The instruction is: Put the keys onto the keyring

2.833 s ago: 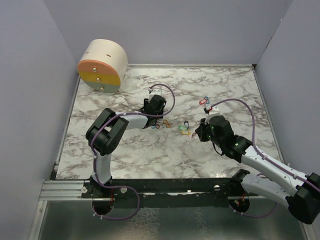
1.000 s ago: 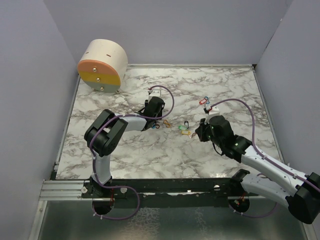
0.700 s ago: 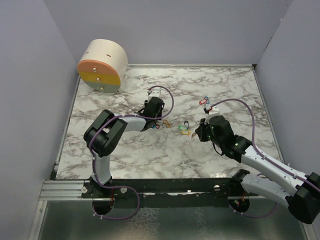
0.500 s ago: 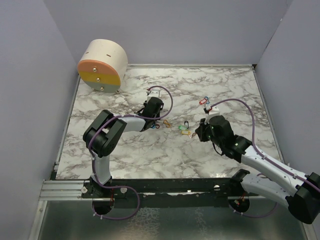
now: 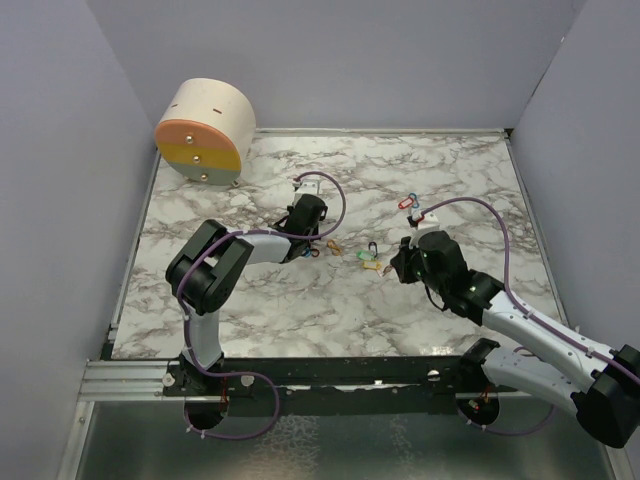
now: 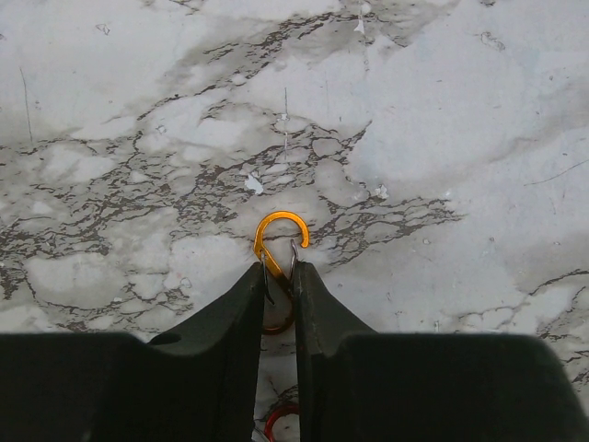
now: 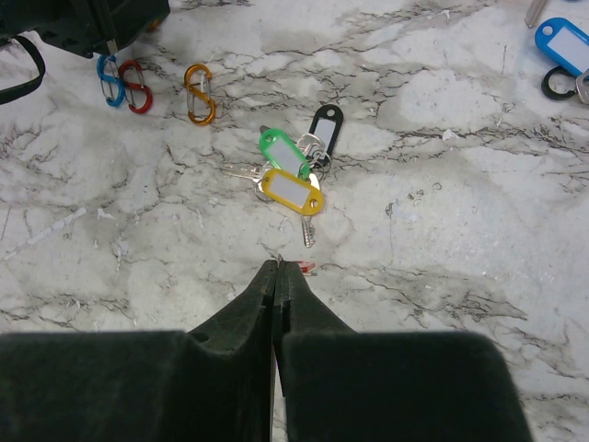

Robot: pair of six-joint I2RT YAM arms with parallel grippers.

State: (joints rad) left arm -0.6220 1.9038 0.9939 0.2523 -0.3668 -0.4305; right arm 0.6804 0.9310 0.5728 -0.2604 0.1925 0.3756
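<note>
My left gripper [image 5: 312, 238] hovers over the S-shaped clips; its jaws stand a narrow gap apart with the orange clip clamped. In the left wrist view [image 6: 279, 265] the orange clip [image 6: 281, 230] shows in that gap between the tips. The orange clip [image 7: 199, 92] is held on the marble beside a red clip [image 7: 136, 86] and a blue clip [image 7: 110, 78]. Green-tagged [image 7: 281, 152], yellow-tagged [image 7: 290, 191] and black-tagged [image 7: 324, 122] keys lie bunched ahead of my right gripper [image 7: 279, 264]. It is shut, with a red tag's end [image 7: 308, 267] sticking out at its tip.
A blue-tagged key [image 7: 563, 41] and a black ring [image 7: 557, 83] lie at the far right, next to a red piece [image 5: 405, 203]. A cream drum [image 5: 205, 130] with an orange, yellow and green face stands at the back left. Grey walls enclose the marble table [image 5: 300, 300].
My left gripper has drifted slightly left and to the front. The clips, the keys and the right arm have not moved.
</note>
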